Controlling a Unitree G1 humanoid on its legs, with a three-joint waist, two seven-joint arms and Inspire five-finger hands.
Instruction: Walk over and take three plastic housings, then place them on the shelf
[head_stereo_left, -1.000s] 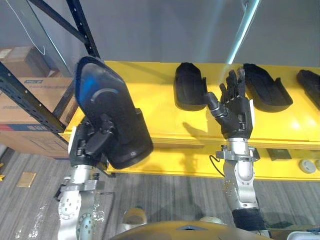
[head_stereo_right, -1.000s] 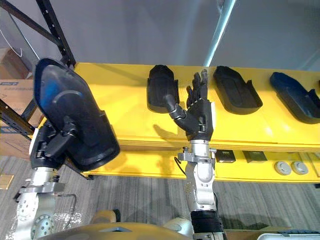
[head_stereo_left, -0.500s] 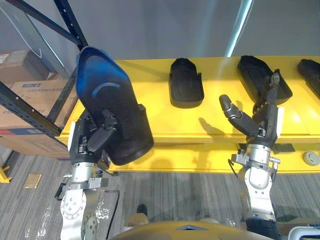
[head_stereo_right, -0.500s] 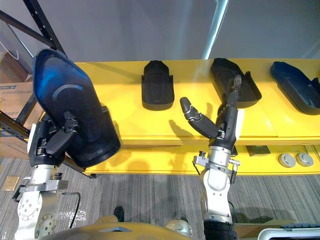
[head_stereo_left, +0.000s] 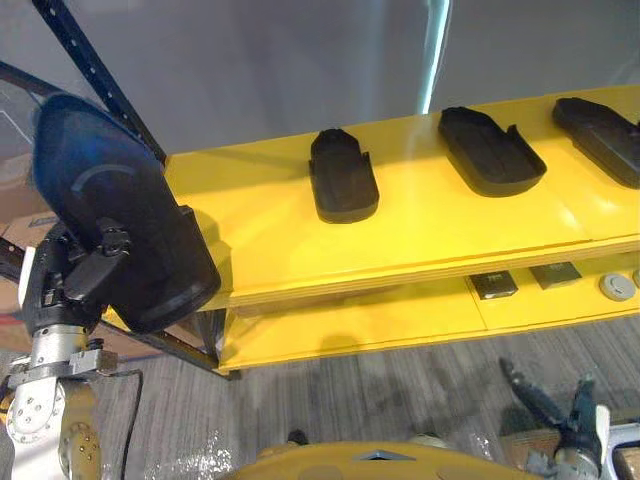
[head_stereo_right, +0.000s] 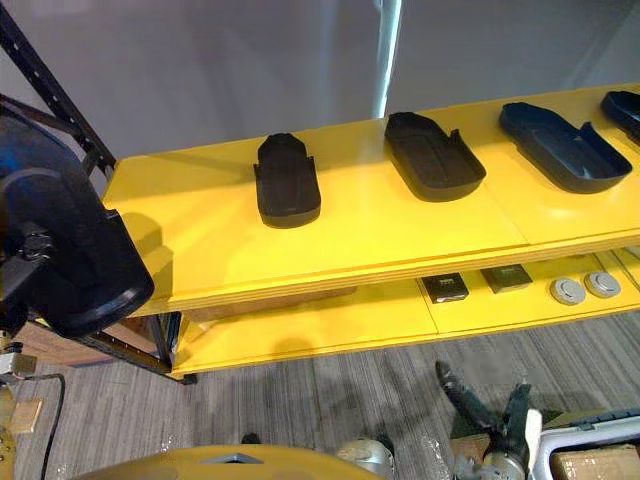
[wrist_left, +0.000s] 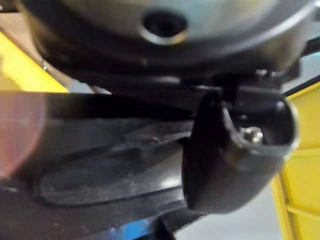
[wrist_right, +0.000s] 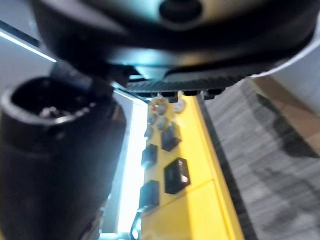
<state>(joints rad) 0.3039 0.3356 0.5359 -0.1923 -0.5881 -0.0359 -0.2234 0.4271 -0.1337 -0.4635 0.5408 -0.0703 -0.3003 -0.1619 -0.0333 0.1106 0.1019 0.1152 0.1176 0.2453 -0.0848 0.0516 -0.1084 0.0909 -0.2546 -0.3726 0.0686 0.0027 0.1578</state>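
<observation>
Left eye view, step: I judge this the carrying stage. The left hand (head_stereo_left: 82, 278) has its fingers and thumb curled round the held housing (head_stereo_left: 120, 225), which is raised beside the left end of the shelf (head_stereo_left: 270, 235).
Left eye view, next move: probably bringing that shell over the bare yellow board and laying it flat, clear of the left housing (head_stereo_left: 343, 178).
Left eye view, shapes: the left housing, middle housing (head_stereo_left: 490, 150) and right housing (head_stereo_left: 605, 130) are long, shallow black shells with raised rims, lying well apart.
Right eye view, right hand: the right hand (head_stereo_right: 500, 440) hangs low over the floor (head_stereo_right: 330, 385), fingers spread, holding nothing.
Right eye view, materials: the shelf top is glossy painted board. The lower level carries dark square parts (head_stereo_right: 445, 288) and round discs (head_stereo_right: 568, 291).
Left wrist view, grip: the thumb (wrist_left: 225, 155) is pressed onto smooth, faintly shiny black plastic, hard and likely slippery.
Right wrist view, surroundings: the shelf's yellow edge and grey ribbed floor show past the thumb (wrist_right: 55, 165).
</observation>
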